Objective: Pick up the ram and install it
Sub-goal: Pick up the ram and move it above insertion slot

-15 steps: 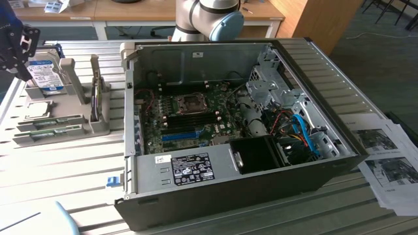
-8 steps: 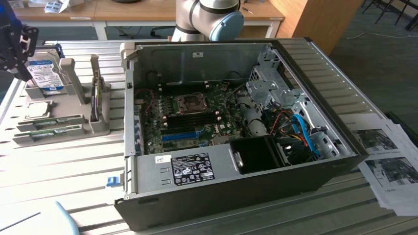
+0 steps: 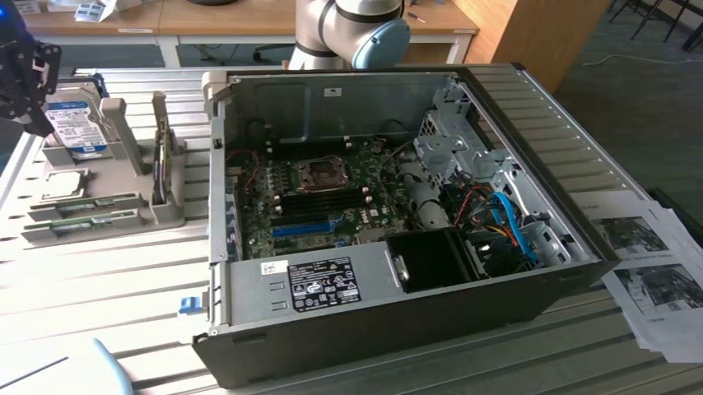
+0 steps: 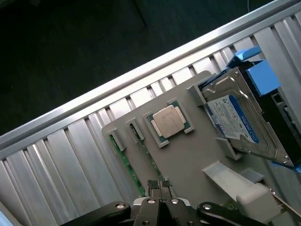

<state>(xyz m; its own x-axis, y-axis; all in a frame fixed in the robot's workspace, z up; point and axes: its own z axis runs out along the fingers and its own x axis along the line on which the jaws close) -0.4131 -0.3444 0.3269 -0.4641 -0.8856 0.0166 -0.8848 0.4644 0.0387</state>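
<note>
Tool [image 4: 160, 185]: black ridged tips pressed together, pinching nothing, high above long thin green circuit-board ram [image 4: 151, 160]; no contact. Ram sits in slot of matte grey plastic holder [image 4: 188, 160], its long axis running from the tips toward holder's edge, parallel to second green stick [image 4: 128, 165] just beside. Square silver processor [image 4: 168, 120] beyond. Ribbed aluminium tabletop [image 4: 70, 155] beneath.

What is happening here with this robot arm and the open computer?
The robot arm's hand is shut and holds nothing. It hovers over the grey holder beside the open computer case, above the ram sticks that lie in their slots. The ram is not yet picked up or installed.
</note>
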